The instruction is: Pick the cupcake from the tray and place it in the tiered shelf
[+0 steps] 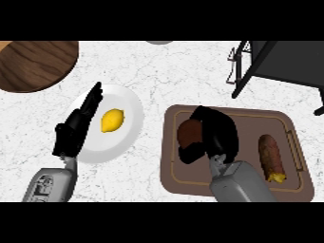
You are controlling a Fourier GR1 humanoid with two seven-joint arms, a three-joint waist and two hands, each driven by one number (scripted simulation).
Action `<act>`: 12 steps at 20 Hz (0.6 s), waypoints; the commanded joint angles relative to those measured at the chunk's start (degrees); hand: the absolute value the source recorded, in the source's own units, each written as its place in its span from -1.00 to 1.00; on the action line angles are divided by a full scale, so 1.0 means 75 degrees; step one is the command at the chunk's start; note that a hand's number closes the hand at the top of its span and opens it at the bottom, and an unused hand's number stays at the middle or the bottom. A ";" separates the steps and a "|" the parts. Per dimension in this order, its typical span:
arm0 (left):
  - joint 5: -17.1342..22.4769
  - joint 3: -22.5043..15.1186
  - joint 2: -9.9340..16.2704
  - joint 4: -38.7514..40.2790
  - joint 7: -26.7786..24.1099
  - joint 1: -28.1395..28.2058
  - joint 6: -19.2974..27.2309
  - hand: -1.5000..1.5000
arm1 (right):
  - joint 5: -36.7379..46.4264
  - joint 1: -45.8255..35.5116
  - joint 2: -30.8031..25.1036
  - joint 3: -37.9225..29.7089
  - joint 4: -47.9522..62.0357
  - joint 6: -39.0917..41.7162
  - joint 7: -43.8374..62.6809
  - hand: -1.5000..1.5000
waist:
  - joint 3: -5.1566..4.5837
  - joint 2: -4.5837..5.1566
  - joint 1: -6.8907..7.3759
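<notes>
Brown tray [182, 182] lay on the marble counter [192, 80] in the head view, the only view I had, and my right hand [217, 133] was down on its left half, fingers and thumb curled round the cupcake [189, 133], whose dark reddish side showed just left of my palm. The cupcake looked to be resting on the tray floor, though my fingers hid its base, so I could not tell whether it had cleared the surface. A sweet potato [271, 156] lay at the tray's right side, apart from my hand. My left hand [77, 126] rested open, fingers straight, over the left rim of a white plate [126, 102] with a lemon [112, 120] in its middle. The tiered shelf [290, 66] stood at the upper right, beyond the tray's far edge. To do this well, I judged I should keep the curl closed evenly round the cupcake, lift straight up until it was above the tray's rim, keep it upright, then carry it up and right, approaching a tier from the open side clear of the dark frame. A wooden board [34, 64] lay at the far left, out of the way.
</notes>
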 commanded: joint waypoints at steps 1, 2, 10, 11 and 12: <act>0.0059 -0.0006 0.0020 0.0012 0.0000 0.0026 -0.0103 0.00 | -0.0351 -0.0672 0.0125 0.0540 -0.0100 -0.1818 0.0750 1.00 | 0.0003 0.0002 0.0068; 0.0115 -0.0021 -0.0028 -0.0053 0.0038 0.0000 -0.0124 0.00 | -0.0458 -0.0923 0.0127 0.0449 -0.0407 -0.1980 0.0895 1.00 | 0.0003 -0.0012 0.0056; -0.0081 -0.0054 -0.0120 -0.0288 0.0153 0.0189 0.0162 0.00 | 0.1123 -0.1634 0.0130 0.1191 -0.1663 -0.2439 0.2610 1.00 | -0.0005 -0.0055 -0.0144; 0.0190 0.0294 0.0201 -0.0304 0.0290 -0.0020 -0.0083 0.00 | 0.1070 -0.2214 0.0130 0.0867 -0.1813 -0.1917 0.2932 1.00 | -0.0007 -0.0056 -0.0132; 0.0292 0.0247 0.0225 -0.0306 -0.0003 0.0303 -0.0266 0.00 | 0.1197 -0.2101 0.0130 0.0624 -0.1924 -0.1660 0.2783 1.00 | -0.0007 -0.0046 -0.0143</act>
